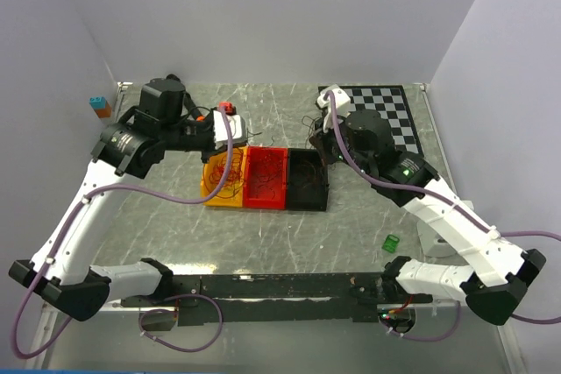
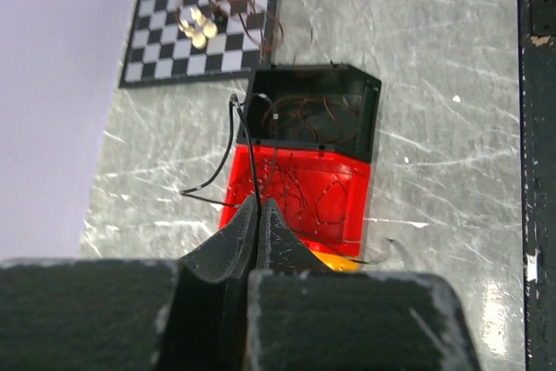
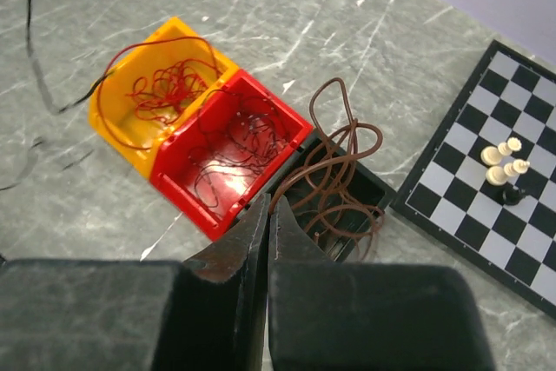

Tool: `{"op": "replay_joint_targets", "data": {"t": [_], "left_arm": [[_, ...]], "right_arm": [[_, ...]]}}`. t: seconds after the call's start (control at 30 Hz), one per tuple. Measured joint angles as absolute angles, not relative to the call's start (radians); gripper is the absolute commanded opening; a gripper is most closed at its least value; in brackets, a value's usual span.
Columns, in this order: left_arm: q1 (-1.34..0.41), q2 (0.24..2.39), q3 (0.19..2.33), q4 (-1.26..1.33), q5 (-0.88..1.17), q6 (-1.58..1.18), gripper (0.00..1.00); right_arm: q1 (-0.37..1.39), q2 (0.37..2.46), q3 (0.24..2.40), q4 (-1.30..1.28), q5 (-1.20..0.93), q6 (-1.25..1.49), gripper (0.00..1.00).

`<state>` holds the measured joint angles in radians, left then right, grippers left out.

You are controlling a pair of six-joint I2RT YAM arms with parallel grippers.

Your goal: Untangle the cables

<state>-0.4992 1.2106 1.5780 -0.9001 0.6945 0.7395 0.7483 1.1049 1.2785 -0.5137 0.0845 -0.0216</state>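
Cables [image 3: 334, 141] in three coloured bins [image 3: 278, 97]

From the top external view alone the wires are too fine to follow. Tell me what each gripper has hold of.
Observer: Left wrist view shows the left gripper shut on a thin black cable.
Operator: Now the right one.
Observer: Right wrist view shows the right gripper shut on a brown cable, its loops standing above the black bin.
Operator: Check the chessboard.
Observer: A few chess pieces stand on it, which your view does not show.
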Motion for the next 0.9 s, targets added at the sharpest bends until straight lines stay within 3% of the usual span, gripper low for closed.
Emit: {"op": "replay_joint_targets", "data": {"t": [0.9], "left_arm": [[-0.499, 1.21, 1.531, -0.88, 0.679, 0.721, 0.01]], "right_arm": [[0.654, 1.243, 1.11, -0.349, 0.051, 0.088, 0.0]]}}
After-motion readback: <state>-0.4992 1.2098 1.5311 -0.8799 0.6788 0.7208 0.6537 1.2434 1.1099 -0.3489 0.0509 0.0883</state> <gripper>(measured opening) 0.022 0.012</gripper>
